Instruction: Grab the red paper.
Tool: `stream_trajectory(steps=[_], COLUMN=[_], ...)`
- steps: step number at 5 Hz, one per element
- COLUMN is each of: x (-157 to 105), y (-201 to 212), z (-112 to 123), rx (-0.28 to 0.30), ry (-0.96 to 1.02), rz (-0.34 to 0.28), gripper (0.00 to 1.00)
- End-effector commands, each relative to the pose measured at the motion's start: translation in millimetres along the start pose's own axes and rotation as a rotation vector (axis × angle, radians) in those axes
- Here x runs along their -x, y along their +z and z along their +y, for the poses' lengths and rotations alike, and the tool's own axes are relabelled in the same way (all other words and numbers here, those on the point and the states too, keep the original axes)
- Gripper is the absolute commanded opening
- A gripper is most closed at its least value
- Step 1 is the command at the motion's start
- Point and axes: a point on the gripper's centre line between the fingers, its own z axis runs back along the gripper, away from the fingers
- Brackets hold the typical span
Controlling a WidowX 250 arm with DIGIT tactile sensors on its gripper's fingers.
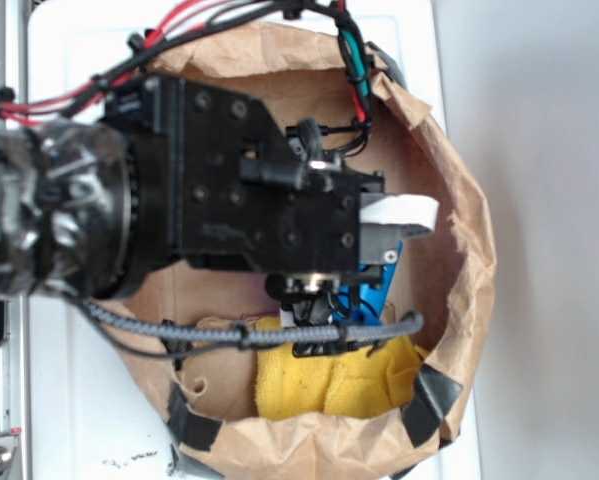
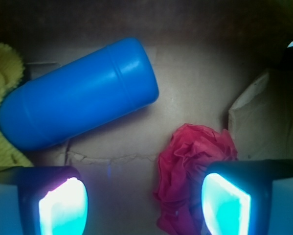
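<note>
In the wrist view the red paper, a wrinkly wad, lies on the brown floor of the bag, just inside the right pad. My gripper is open, its two glowing pads far apart, with bare floor between the left pad and the wad. The jaws hold nothing. In the exterior view my gripper hangs inside the paper bag, and the arm hides the red paper.
A blue cylinder lies on its side beyond the left pad; its blue also shows under the arm. A yellow cloth lies at the bag's near side, at the left edge of the wrist view. Bag walls surround everything.
</note>
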Motion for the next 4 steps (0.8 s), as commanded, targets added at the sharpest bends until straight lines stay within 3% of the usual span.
stream_trajectory(steps=[1,2,3,4], x=[-17,-20,-14,0], y=[41,33,18,5], z=[33,43,44,40], rx=[-0.02,-0.07,-0.059,-0.118], ry=[-0.02,-0.009,-0.033,-0.086], rz=[-0.052,-0.015,0.048,0.067], gripper=[1.0,1.0,1.0,1.0])
